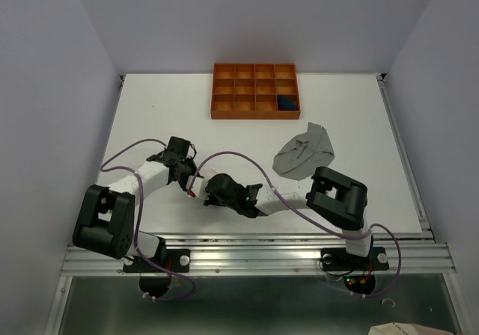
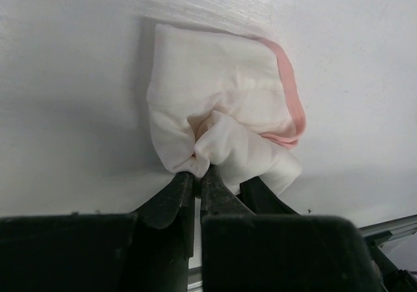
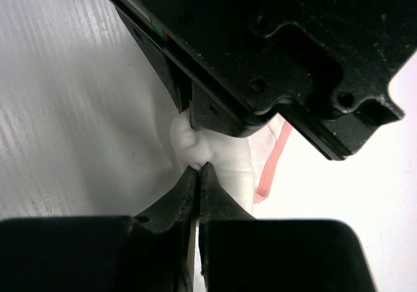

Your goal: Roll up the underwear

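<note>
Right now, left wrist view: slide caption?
Left gripper pinching a fold of the pink-trimmed white underwear, bunched on the white table.

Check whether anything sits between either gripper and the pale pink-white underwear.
Nothing visible does. The left gripper is shut on a bunched edge of the pale pink-white underwear, and the right gripper is shut on the same cloth, close beside the left gripper.

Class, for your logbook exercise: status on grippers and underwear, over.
Left gripper shut on pale pink-white underwear. Right gripper shut on same garment. Grey underwear crumpled, apart, on table. Nothing blocking.
</note>
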You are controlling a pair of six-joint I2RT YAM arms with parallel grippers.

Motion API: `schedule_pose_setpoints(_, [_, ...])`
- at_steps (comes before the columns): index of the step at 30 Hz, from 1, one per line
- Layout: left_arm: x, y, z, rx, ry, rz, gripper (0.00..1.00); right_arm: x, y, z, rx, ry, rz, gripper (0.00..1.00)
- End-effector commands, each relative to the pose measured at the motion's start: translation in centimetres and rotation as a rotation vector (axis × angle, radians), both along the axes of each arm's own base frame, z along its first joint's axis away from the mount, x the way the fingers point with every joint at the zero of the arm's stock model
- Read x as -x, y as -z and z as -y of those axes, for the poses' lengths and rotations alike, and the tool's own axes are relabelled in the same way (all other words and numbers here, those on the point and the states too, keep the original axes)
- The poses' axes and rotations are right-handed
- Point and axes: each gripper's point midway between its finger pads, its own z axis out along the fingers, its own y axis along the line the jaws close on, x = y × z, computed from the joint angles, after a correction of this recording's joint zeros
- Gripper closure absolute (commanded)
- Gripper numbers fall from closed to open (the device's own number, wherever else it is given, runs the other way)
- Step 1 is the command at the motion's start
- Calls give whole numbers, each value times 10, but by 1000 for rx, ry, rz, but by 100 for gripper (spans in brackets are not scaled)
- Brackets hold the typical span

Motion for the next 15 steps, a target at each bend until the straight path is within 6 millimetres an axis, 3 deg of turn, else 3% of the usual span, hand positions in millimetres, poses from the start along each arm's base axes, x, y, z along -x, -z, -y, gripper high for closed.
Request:
schedule_pose_setpoints(1, [11,-7,3,9,57,-42,81,0,51,44,169,87,-50,99])
schedule_pose_setpoints(2, [10,-8,2,3,52,-36,69,4,49,41,157,70,-71,99])
schedule_pose_setpoints(5, [5,-18,1,7,36,-7,62,12,43,35,129,56,-124,99])
schedule_pose_setpoints(15, [-25,-52,-11,-14,-41,104,61,32,28,20,18,65,-265,99])
